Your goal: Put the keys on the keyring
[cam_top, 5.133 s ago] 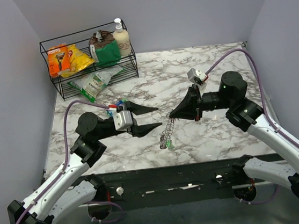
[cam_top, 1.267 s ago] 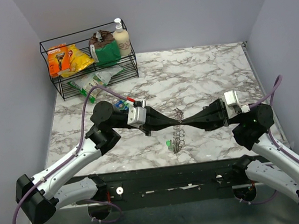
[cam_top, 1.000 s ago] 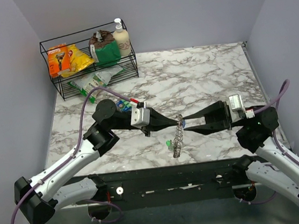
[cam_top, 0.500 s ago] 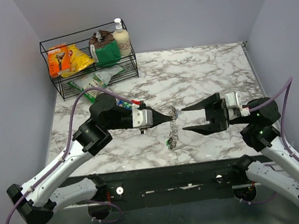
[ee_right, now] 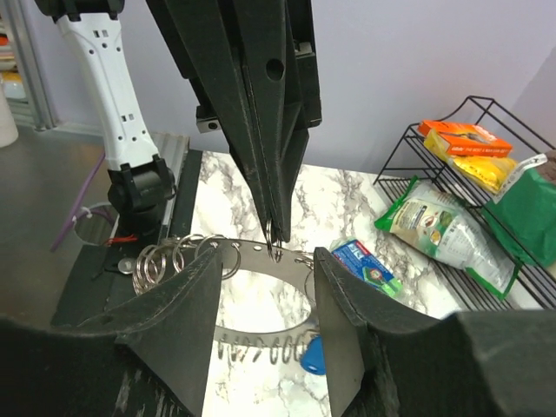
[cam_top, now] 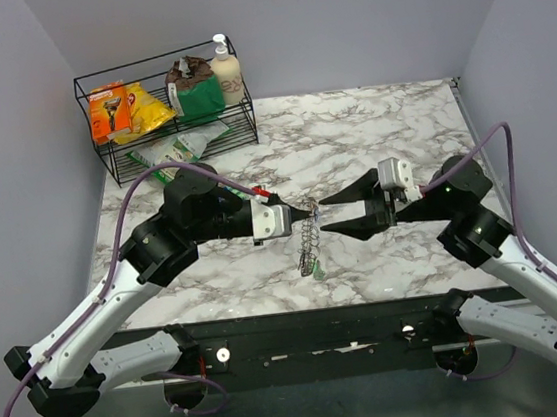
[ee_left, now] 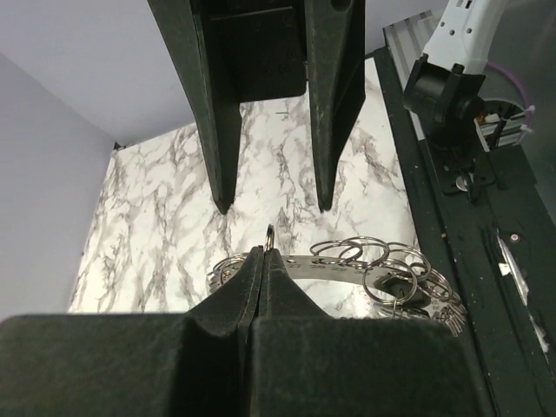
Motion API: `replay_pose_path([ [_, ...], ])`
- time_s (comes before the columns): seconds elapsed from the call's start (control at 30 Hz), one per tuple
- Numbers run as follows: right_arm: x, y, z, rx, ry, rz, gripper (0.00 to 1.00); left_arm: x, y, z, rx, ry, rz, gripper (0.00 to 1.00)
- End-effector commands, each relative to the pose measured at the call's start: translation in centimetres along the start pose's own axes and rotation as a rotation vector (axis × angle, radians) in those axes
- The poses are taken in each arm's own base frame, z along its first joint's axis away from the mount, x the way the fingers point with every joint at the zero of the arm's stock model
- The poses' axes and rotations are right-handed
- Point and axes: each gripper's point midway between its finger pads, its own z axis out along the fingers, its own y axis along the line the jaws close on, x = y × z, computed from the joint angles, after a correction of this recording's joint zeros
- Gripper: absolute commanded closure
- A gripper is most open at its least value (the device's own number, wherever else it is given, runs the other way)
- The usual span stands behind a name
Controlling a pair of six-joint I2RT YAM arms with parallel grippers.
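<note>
1. Right end effector has been brought in over the last half second. It was already close to the large silver metal keyring and is now just beside it. The left arm has been swung slightly; its hold is unchanged.
2. Left end effector is closed, pinched on the top of the keyring, a band hung with many small split rings. The keyring is held up over the white marble bench. Its lower end hangs toward the bench; whether it touches cannot be told.
3. Right end effector is open. Nothing is seen between its fingers. In the right wrist view the held band lies just ahead of the gap between them.
4. Keys: one small silver key with a blue plastic head is seen low under the band in the right wrist view. Whether it is already threaded on or lying on the bench cannot be told. Other keys cannot be made out.
5. Step judged: second-hold setup. The keyring is presented by the left side and the right side is lined up to take it. Threading progress cannot be judged from these views.
6. Next move calls for the right jaws to be closed on the band or a single split ring, close beside the left pinch and without knocking it. The metal is thin, so slip or swing is likely; a slow, square approach is advised.
</note>
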Motion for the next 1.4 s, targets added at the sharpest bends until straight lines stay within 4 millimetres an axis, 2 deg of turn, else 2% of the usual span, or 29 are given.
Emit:
replay_pose_path([
  [0.0, 0.5, -0.9, 1.2, 0.042, 0.04, 0.007, 0.47, 0.2, 0.8, -0.5, -0.035, 0.064, 0.046, 1.0],
  [0.27, 0.7, -1.9, 2.6, 0.078, 0.062, 0.024, 0.56, 0.5, 1.1, -0.7, -0.045, 0.107, 0.045, 1.0],
  [0.3, 1.0, -2.0, 2.8, 0.075, 0.07, 0.028, 0.63, 0.5, 1.0, -0.7, -0.044, 0.106, 0.047, 1.0],
  [0.4, 1.2, -2.0, 2.9, 0.071, 0.08, 0.027, 0.72, 0.6, 1.0, -0.8, -0.047, 0.106, 0.05, 1.0],
  [0.5, 2.0, -1.6, 2.6, 0.066, 0.106, 0.041, 0.71, 0.7, 1.0, -0.9, -0.049, 0.109, 0.046, 1.0],
  [0.67, 1.9, -1.1, 2.1, 0.064, 0.101, 0.029, 0.64, 0.8, 1.0, -0.8, -0.052, 0.113, 0.05, 1.0],
  [1.2, 4.2, -0.8, 2.2, 0.044, 0.158, 0.051, 0.64, 0.3, 0.6, -0.7, -0.034, 0.087, 0.049, 1.0],
  [1.3, 4.2, -0.9, 2.2, 0.047, 0.16, 0.052, 0.7, 0.4, 0.5, -0.7, -0.035, 0.089, 0.046, 1.0],
  [1.33, 4.2, -0.9, 2.2, 0.046, 0.162, 0.052, 0.8, 0.4, 0.6, -0.8, -0.037, 0.089, 0.047, 1.0],
  [1.37, 4.3, -1.0, 2.2, 0.047, 0.163, 0.052, 0.84, 0.3, 0.5, -0.8, -0.037, 0.086, 0.049, 1.0],
])
